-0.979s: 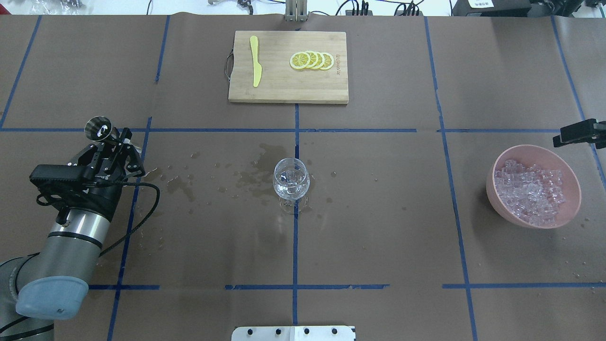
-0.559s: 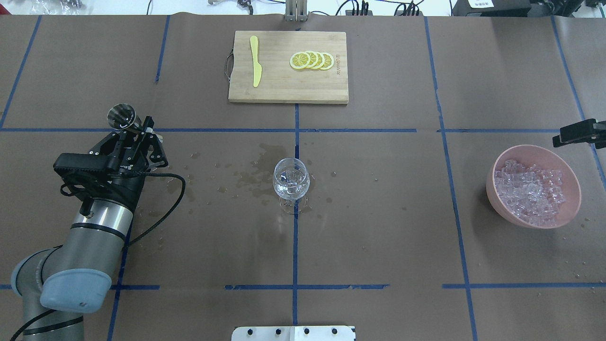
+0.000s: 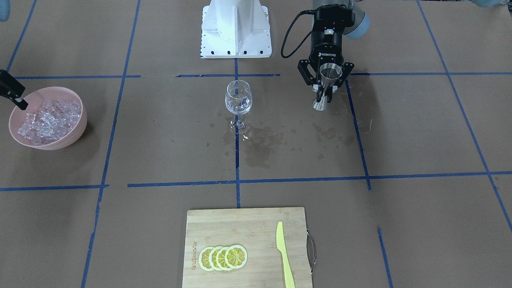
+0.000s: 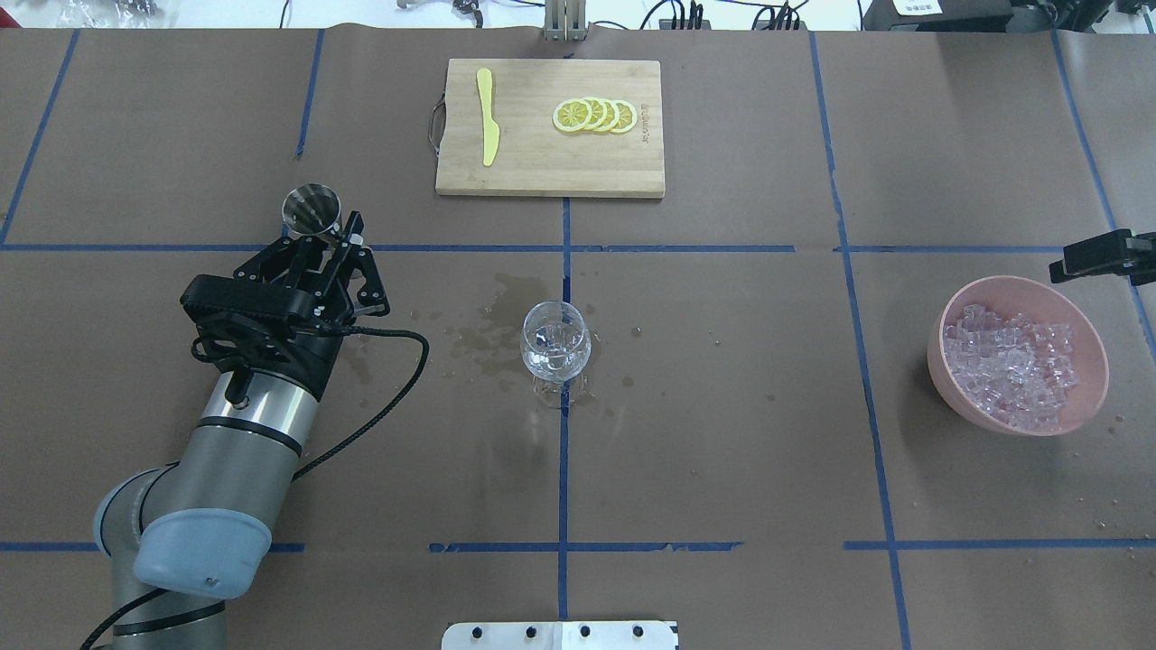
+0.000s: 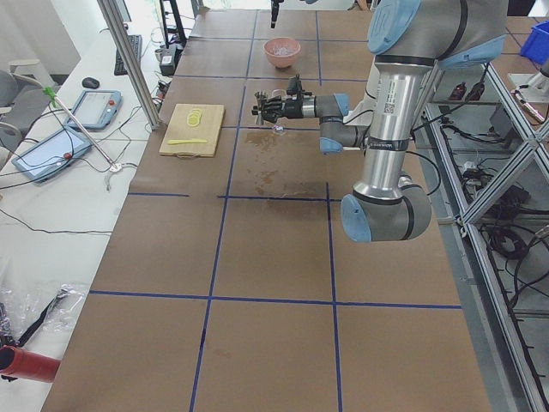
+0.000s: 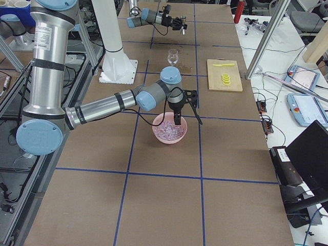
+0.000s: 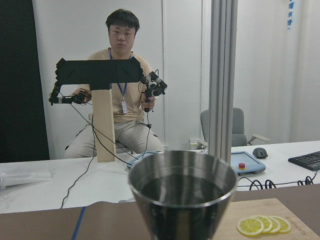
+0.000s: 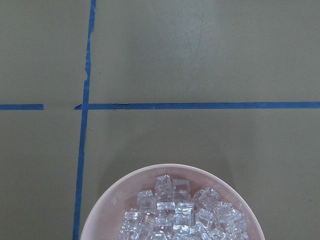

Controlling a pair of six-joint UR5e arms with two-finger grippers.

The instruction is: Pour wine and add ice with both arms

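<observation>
A steel jigger (image 3: 321,104), upright and filled with wine (image 7: 181,190), is held clamped in the left gripper (image 3: 326,89). The upright wine glass (image 3: 238,98) is found well apart toward the robot's right, with only stained brown paper (image 3: 260,148) seen between. The right gripper (image 4: 1097,254), open and empty, is poised beside the pink bowl (image 4: 957,307) of ice (image 4: 1011,366).

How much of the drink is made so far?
Nothing looks finished: I cannot tell whether the wine glass holds anything. In hand: the left fingers grip a metal cup with wine in it, apart from the glass. Left: the pour, then the ice, heaped in the pink bowl.
</observation>
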